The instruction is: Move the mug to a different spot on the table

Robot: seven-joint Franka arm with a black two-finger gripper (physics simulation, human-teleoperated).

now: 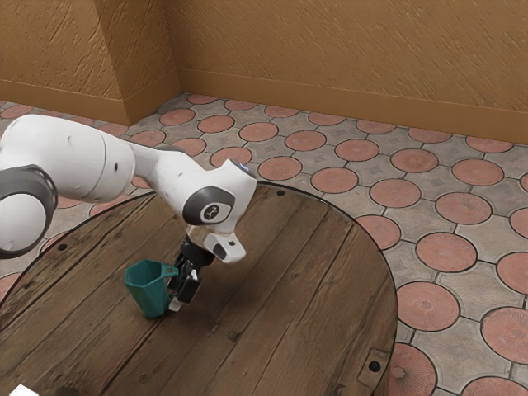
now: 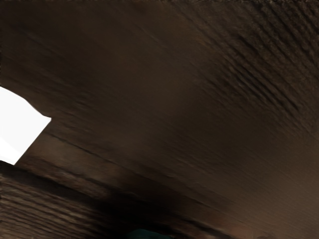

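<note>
Fingers (image 1: 193, 287) of the black two-finger gripper (image 1: 183, 297) appear clamped on the handle side of the teal faceted mug (image 1: 150, 287). The mug stands upright on the round dark-plank wooden table (image 1: 313, 280), well inside the table's rim. I judge the step in hand to be grasp made, lift not yet begun. The next move calls for a straight lift, then a level carry to bare planks elsewhere on the table.

You have the teal faceted mug (image 1: 148, 289) standing upright on the round dark wooden plank table (image 1: 289, 272), in its half toward the exterior view's left. The black two-finger gripper (image 1: 183, 295) is right against the mug's side that faces the exterior view's right. A small white flat block (image 1: 16, 389) lies on the table at the exterior view's lower left corner, well apart from the mug. Behind the table lies the floor of round red tiles (image 1: 396, 191), and behind that stands the orange plaster wall (image 1: 346, 49).
</note>
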